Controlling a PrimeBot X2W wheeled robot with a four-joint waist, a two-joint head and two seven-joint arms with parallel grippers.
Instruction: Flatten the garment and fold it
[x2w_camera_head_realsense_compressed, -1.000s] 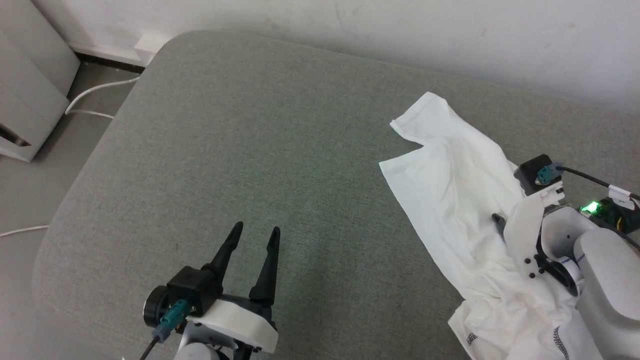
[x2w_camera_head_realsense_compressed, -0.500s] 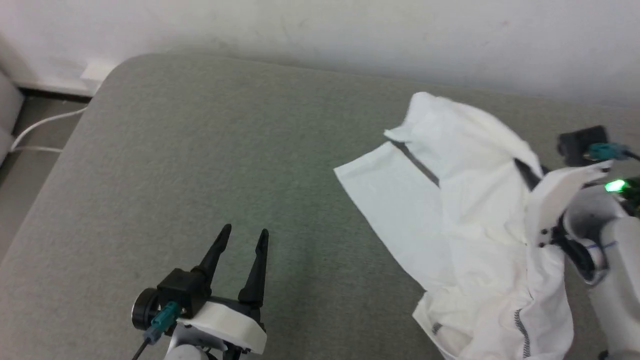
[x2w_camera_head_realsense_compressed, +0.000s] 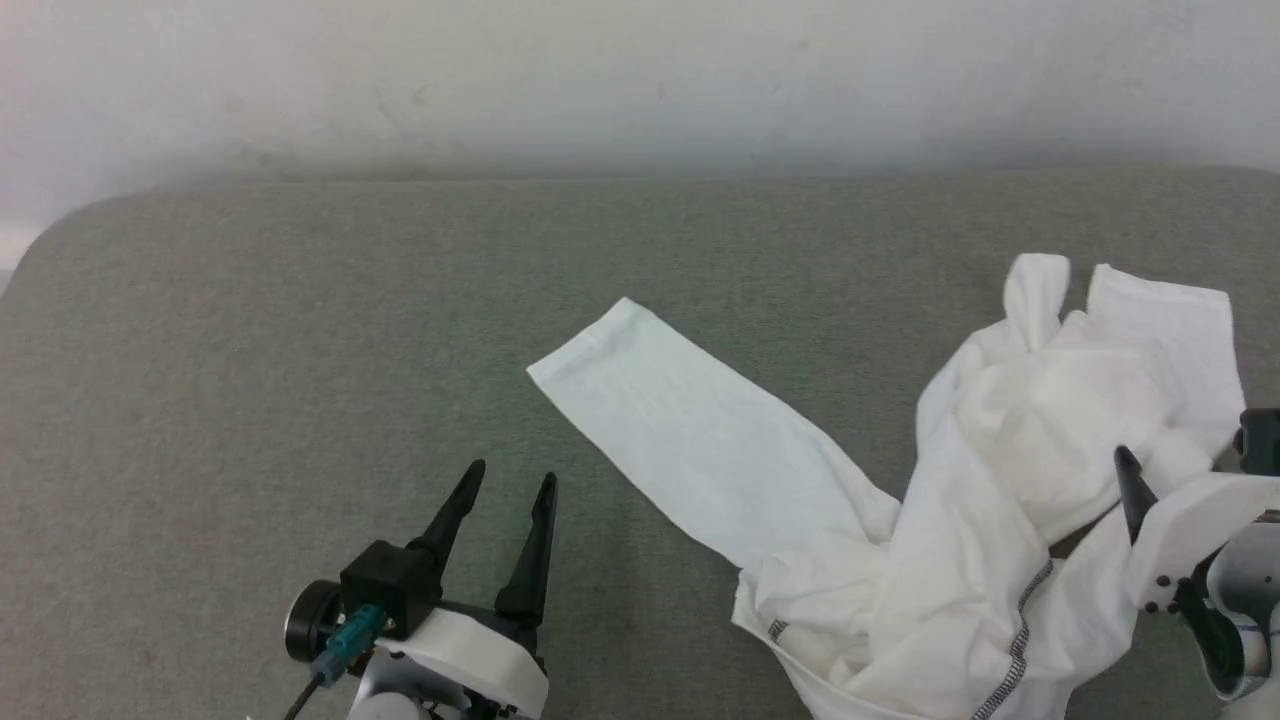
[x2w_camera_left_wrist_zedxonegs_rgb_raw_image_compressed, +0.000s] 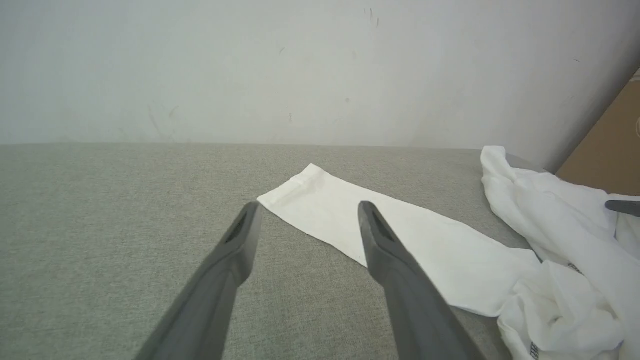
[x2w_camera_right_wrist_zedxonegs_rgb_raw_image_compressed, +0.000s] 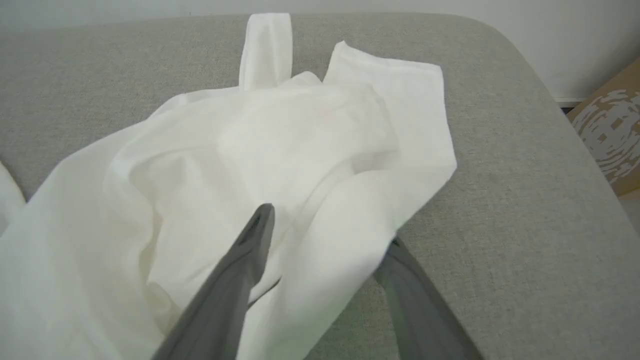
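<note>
The garment (x2w_camera_head_realsense_compressed: 1000, 480), a white shirt with dark zigzag seam stitching, lies crumpled on the right of the grey padded surface (x2w_camera_head_realsense_compressed: 300, 350). One sleeve (x2w_camera_head_realsense_compressed: 690, 440) stretches flat toward the left. My left gripper (x2w_camera_head_realsense_compressed: 513, 472) stands open over bare padding, with the sleeve cuff (x2w_camera_left_wrist_zedxonegs_rgb_raw_image_compressed: 310, 185) just beyond its fingertips (x2w_camera_left_wrist_zedxonegs_rgb_raw_image_compressed: 250, 215). My right gripper (x2w_camera_right_wrist_zedxonegs_rgb_raw_image_compressed: 330, 225) is open over the crumpled heap. A fold of the garment (x2w_camera_right_wrist_zedxonegs_rgb_raw_image_compressed: 280, 145) lies between its fingers and covers the right fingertip. In the head view one dark right finger (x2w_camera_head_realsense_compressed: 1130, 485) rises beside the cloth.
A white wall (x2w_camera_head_realsense_compressed: 600, 80) runs along the far edge of the surface. The surface rounds off at its left corner (x2w_camera_head_realsense_compressed: 40, 240) and at its right corner (x2w_camera_right_wrist_zedxonegs_rgb_raw_image_compressed: 500, 45). A brown cardboard box (x2w_camera_right_wrist_zedxonegs_rgb_raw_image_compressed: 610, 130) stands beyond the right corner.
The head camera has swung right. The garment's sleeve has unfolded and now lies stretched out to the left. My right gripper has risen higher and its jaws have parted. The left gripper stayed open.
</note>
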